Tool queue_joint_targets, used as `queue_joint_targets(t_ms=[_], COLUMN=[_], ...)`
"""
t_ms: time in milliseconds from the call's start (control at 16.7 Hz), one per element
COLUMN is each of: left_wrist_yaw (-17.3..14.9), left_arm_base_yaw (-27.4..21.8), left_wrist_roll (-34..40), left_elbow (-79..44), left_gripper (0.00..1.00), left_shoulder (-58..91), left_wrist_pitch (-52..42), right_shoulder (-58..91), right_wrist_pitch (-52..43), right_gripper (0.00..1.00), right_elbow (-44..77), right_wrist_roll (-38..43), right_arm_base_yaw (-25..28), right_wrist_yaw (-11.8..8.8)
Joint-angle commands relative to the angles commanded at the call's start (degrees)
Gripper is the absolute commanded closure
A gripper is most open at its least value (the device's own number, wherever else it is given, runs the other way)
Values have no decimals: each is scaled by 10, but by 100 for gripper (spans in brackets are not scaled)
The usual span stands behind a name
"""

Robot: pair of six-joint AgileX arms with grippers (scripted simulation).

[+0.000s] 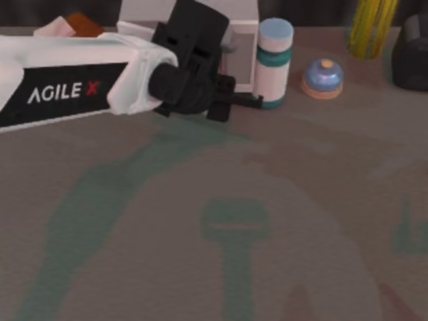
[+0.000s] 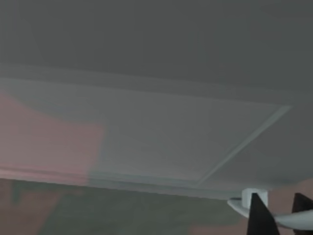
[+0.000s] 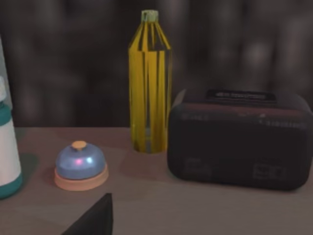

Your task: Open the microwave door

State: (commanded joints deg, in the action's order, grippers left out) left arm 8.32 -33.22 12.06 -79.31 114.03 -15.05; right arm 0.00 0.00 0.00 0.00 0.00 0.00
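Note:
The white microwave (image 1: pixel 234 23) stands at the table's back, mostly hidden under my left arm. Its door (image 2: pixel 146 132), a pale frame round a grey window, fills the left wrist view, with pinkish colour showing through the window. My left gripper (image 1: pixel 242 101) is at the microwave's front right corner. There it (image 2: pixel 279 215) is shut on the door's curved white handle (image 2: pixel 254 198), one dark fingertip (image 2: pixel 259 218) on each side. My right arm is out of the top view. One fingertip (image 3: pixel 100 218) shows in the right wrist view, with nothing against it.
A white and teal bottle (image 1: pixel 275 61) stands just right of the microwave, close to my left gripper. Farther right are a blue bell (image 1: pixel 322 78), a yellow bottle (image 1: pixel 371 27) and a dark box (image 1: pixel 411 53). A brown and pink object (image 1: pixel 73 25) sits at the back left.

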Motion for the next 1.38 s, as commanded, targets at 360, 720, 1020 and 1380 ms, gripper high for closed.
queue_joint_targets(t_ms=[360,720,1020,1380], left_wrist_yaw=[0,0,0,-8], left_arm_base_yaw=[0,0,0,-2], left_wrist_roll=[0,0,0,-4], left_elbow=[0,0,0,5], left_gripper=[100,100,100,100], left_shoulder=[0,0,0,-1], left_wrist_pitch=[0,0,0,0], right_shoulder=[0,0,0,0], right_wrist_pitch=[0,0,0,0], right_gripper=[0,0,0,0], right_elbow=[0,0,0,0], right_wrist_roll=[0,0,0,0], right_arm_base_yaw=[0,0,0,0], right_wrist_yaw=[0,0,0,0])
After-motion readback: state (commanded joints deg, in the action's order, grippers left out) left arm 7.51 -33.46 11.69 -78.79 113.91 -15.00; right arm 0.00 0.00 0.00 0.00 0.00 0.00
